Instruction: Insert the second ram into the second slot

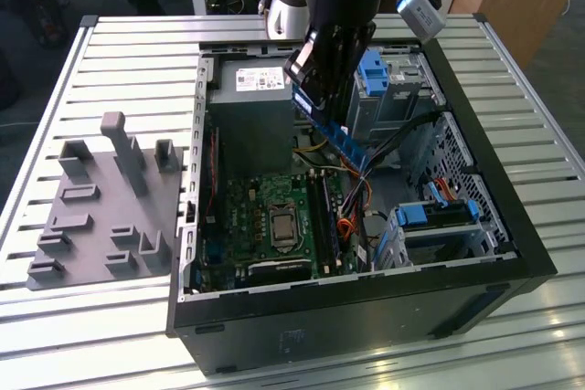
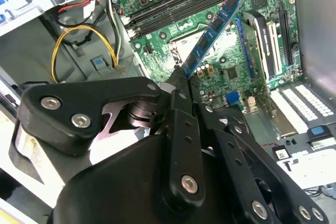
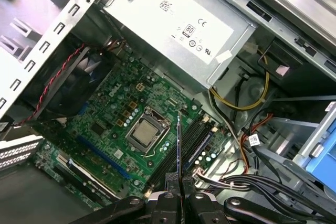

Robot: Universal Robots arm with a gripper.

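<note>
Exterior view: end effector (image 1: 315,102) is closing tight on one end of the blue ram stick (image 1: 340,137), fingers pinching it from both faces. The stick is hanging tilted in the air inside the open computer case (image 1: 366,317), above the green motherboard (image 1: 265,216), free end pointing down toward the exterior view's right. It is not sitting in any slot.

The case is lying on its side on the slatted metal bench (image 1: 119,52). A grey power supply (image 1: 251,98) is sitting at the far end of the case. A grey plastic fixture (image 1: 101,216) is resting on the bench at the exterior view's left, right beside the case.

Second wrist view: the end effector (image 2: 179,80) is holding the ram stick (image 2: 215,27) slanted, its free end reaching near the black memory slots (image 2: 173,6); cannot tell if touching.

First wrist view: the ram stick (image 3: 179,145) is showing edge-on, rising from the end effector (image 3: 179,182), lining up beside the memory slots (image 3: 195,140) and near the processor socket (image 3: 143,132).
</note>
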